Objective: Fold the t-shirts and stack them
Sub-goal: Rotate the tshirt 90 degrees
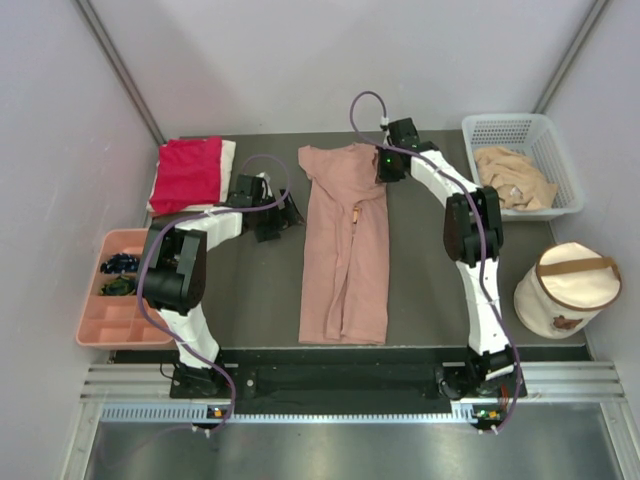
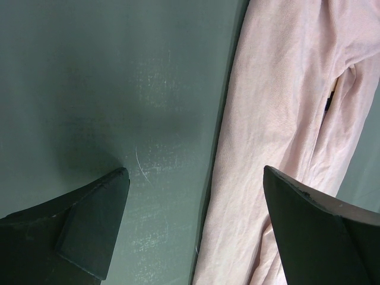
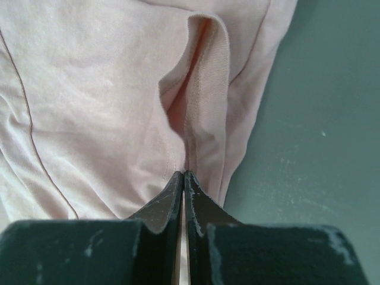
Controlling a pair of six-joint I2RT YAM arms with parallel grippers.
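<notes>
Right gripper (image 3: 184, 177) is pinched tight on a raised fold of the pink shirt (image 3: 89, 101). Left gripper (image 2: 195, 172) gapes wide over the table (image 2: 89, 71), with the shirt's edge beside its right finger.

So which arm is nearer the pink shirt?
Right. The right arm has jaws shut on a fold of the pink shirt; the left arm holds jaws open just beside its left edge, above the table.

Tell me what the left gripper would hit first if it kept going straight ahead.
Likely the long edge of the pink t-shirt, though the left gripper may touch the dark tabletop beside it first.
</notes>
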